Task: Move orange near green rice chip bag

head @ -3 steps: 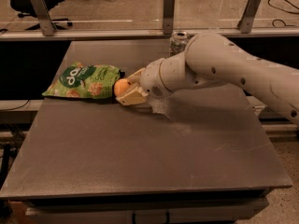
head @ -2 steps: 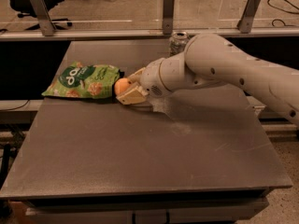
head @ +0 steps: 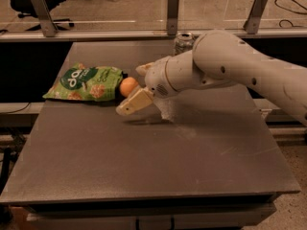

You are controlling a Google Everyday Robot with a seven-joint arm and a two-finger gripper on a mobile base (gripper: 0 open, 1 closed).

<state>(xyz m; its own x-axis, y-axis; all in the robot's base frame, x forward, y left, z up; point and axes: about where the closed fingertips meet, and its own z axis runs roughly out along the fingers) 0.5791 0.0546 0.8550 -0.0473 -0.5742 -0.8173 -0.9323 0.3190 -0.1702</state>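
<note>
The orange [head: 127, 86] sits on the dark table [head: 158, 166], touching the right end of the green rice chip bag [head: 86, 83], which lies flat at the back left. My gripper [head: 129, 90] reaches in from the right. It is open, with one finger behind the orange and the other finger [head: 133, 102] in front of it and slightly apart from it. The orange lies between the fingers near their tips. The white arm [head: 230, 68] crosses the right half of the view.
A silver soda can [head: 183, 41] stands at the back edge, partly hidden behind the arm. A rail with metal posts [head: 173, 6] runs behind the table. The table's left edge is close to the bag.
The fingers have spread apart and the front finger has swung down and away. More of the orange shows now. The orange has shifted slightly, and the bag has stayed in place.
</note>
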